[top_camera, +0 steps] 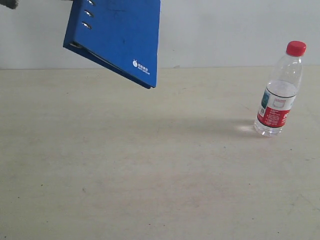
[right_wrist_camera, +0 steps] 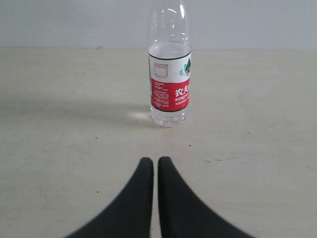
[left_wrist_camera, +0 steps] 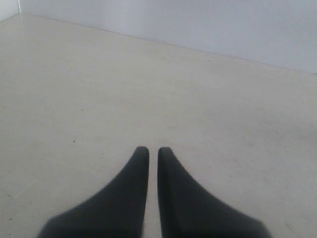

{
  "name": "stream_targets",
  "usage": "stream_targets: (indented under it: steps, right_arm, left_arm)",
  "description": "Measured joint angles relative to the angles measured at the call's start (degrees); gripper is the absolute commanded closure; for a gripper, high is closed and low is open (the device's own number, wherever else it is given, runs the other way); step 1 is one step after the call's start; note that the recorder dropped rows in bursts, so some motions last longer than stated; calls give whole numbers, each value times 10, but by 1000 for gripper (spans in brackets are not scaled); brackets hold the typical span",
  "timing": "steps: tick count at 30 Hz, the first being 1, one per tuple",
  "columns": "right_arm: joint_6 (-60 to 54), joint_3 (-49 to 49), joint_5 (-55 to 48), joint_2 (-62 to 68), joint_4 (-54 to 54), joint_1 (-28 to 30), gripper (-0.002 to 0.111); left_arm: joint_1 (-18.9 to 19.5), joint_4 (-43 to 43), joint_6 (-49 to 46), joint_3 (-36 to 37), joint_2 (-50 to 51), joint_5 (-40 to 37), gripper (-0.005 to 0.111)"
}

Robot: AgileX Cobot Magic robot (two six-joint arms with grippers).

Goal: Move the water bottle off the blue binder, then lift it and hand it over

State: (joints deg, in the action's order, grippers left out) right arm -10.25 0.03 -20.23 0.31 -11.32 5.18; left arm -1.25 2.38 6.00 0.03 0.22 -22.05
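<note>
While blue binder [top_camera: 120, 37] hangs aloft | bottle [right_wrist_camera: 169, 74] label "农夫" | jaws both pressed together

Open tabletop [top_camera: 150, 175] around water bottle [top_camera: 278, 95]

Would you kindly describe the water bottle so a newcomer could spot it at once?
Start from the pale table filling the exterior view and look to its right side. The water bottle stands upright there. It is clear plastic with a red cap and red-and-white label, unlike the blue binder tilted in the air at upper left.
</note>
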Motion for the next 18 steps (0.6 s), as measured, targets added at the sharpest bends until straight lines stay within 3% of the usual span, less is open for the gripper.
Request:
stream_targets:
  steps: [18]
  right_arm:
    - [0, 0, 8, 0, 0, 0, 107]
  left_arm:
    - [0, 0, 0, 0, 0, 0, 100]
